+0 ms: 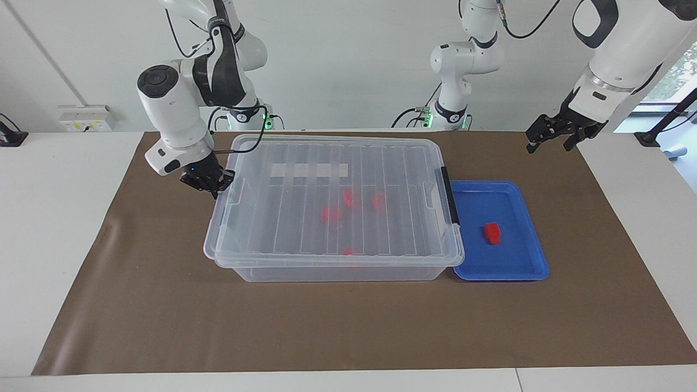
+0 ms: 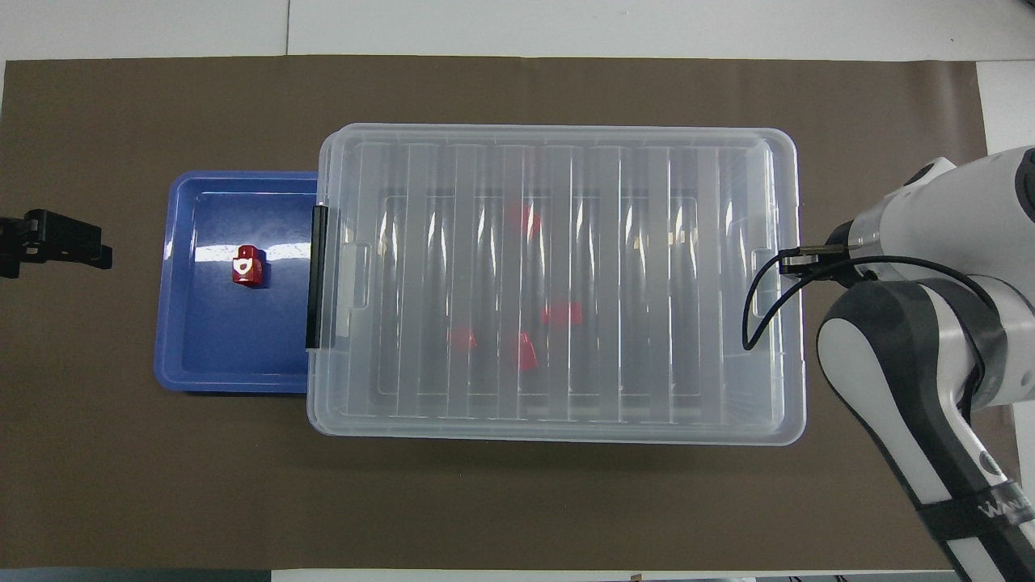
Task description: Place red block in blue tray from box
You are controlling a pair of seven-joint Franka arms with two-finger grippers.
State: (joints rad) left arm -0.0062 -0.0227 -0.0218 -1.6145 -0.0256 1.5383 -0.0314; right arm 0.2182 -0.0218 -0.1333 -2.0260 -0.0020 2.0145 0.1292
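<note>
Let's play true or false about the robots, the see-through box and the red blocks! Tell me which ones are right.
1. A red block lies in the blue tray. True.
2. The box has its lid off. False: the ribbed clear lid sits on it.
3. Four more red blocks show through the lid inside the box. True.
4. The blue tray stands at the right arm's end of the table. False: it is beside the box's black latch, toward the left arm's end.
5. The right gripper is at the box's end away from the tray. True.
6. The left gripper holds a red block. False: it hangs over the brown mat, holding nothing.
</note>
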